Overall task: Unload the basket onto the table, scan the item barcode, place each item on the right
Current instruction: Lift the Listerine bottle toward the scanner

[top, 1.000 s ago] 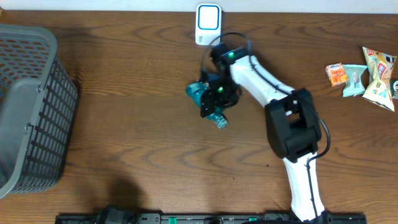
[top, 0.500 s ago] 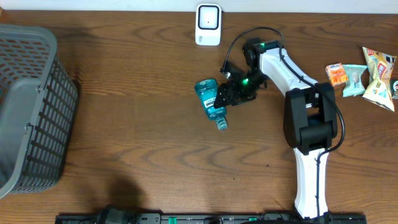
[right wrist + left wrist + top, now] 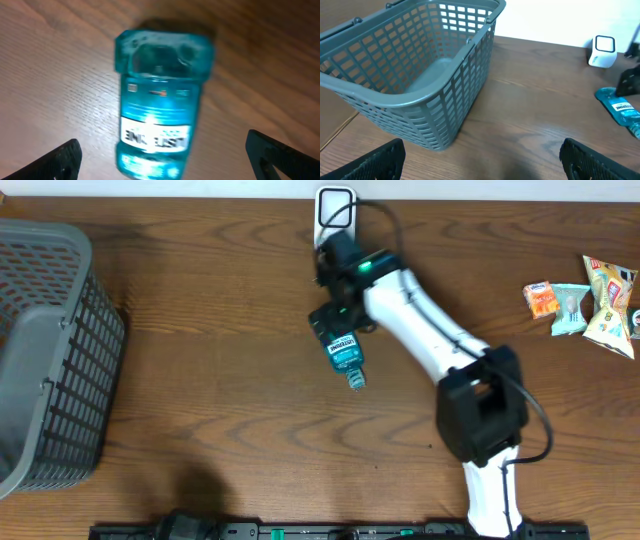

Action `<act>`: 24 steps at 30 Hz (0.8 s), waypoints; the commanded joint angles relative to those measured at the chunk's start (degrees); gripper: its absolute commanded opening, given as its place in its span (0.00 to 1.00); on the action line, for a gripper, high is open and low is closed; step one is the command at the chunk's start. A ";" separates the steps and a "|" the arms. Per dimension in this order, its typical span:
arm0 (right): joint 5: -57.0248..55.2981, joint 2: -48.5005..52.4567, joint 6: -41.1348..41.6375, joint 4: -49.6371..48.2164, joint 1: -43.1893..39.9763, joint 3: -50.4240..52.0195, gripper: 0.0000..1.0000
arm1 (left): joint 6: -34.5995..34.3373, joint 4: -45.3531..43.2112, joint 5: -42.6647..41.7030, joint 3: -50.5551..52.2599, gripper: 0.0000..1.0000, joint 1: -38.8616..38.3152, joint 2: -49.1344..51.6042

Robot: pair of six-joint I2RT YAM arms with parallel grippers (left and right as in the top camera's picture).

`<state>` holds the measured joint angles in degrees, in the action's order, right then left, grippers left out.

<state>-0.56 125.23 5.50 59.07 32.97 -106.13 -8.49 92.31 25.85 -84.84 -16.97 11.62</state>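
Observation:
The item, a teal mouthwash bottle with a white label, lies flat on the wooden table with its cap toward the front. In the right wrist view the bottle fills the middle, blurred, between the two wide-apart fingers. My right gripper hovers open over the bottle's base end and holds nothing. The white barcode scanner stands at the table's back edge, partly covered by the right arm. My left gripper is open and empty, high above the table; from it I see the bottle and scanner far right.
A grey plastic basket stands at the left end of the table. Several snack packets lie at the far right.
The right gripper opened and let go of the bottle, swung off to the right, and has now come back over the bottle's far end by the scanner. The bottle stays lying on the table.

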 commanded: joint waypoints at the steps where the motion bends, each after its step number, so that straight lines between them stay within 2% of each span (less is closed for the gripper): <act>1: -11.65 4.98 7.87 -0.76 2.89 0.28 0.93 | 0.96 4.46 0.35 -0.15 0.98 0.02 0.33; 4: -14.80 7.76 10.23 -1.22 4.22 0.28 0.90 | 0.96 4.46 0.35 -0.15 0.98 0.02 0.33; 6: -14.91 9.03 10.21 -1.22 4.37 0.28 0.83 | 0.96 4.46 0.35 -0.15 0.98 0.02 0.33; 8: -15.45 10.10 10.34 -1.27 4.37 0.28 0.71 | 0.96 4.46 0.35 -0.15 0.98 0.02 0.33; 12: -15.41 11.74 10.36 -1.36 4.37 0.28 0.63 | 0.96 4.46 0.35 -0.15 0.98 0.02 0.33; 15: -14.82 12.33 10.27 -0.74 4.24 0.28 0.49 | 0.96 4.46 0.35 -0.15 0.98 0.02 0.33; 18: -10.36 12.00 8.07 0.13 4.07 -0.04 0.37 | 0.96 4.46 0.35 -0.15 0.98 0.02 0.33; 24: 6.36 10.40 -1.14 4.46 -1.51 -1.22 0.31 | 0.96 4.46 0.35 -0.15 0.98 0.02 0.33</act>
<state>-10.24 132.29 9.58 61.73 34.68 -109.49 -8.49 92.31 25.85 -84.84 -16.97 11.64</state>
